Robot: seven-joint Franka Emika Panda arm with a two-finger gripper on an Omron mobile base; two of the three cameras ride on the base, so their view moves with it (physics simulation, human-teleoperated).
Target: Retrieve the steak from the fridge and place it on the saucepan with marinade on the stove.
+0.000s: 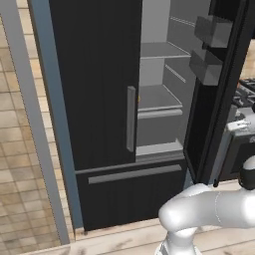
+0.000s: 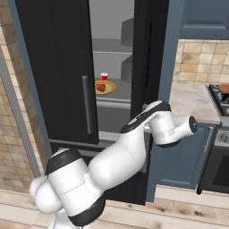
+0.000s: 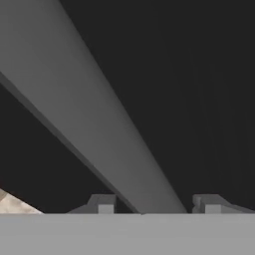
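The fridge (image 1: pixel 99 74) stands with its right door (image 1: pixel 221 99) swung open and its left door closed. On a middle shelf lies the steak (image 2: pixel 101 87), a small dark-red lump on a yellow-rimmed plate (image 2: pixel 109 85). My gripper (image 3: pixel 155 206) is at the outer side of the open door, with the grey bar handle (image 3: pixel 99 114) running between its fingertips (image 3: pixel 102 203), which are open around it. At the far right, the saucepan with marinade (image 2: pixel 224 88) sits on the stove (image 2: pixel 219 100), cut off by the frame edge.
A small red cup (image 2: pixel 104 76) stands behind the plate. Door bins (image 1: pixel 211 30) stick out of the open door's inner face. A stone counter (image 2: pixel 190 100) over blue cabinets (image 2: pixel 183 156) lies between the fridge and the stove. A tiled wall stands to the left.
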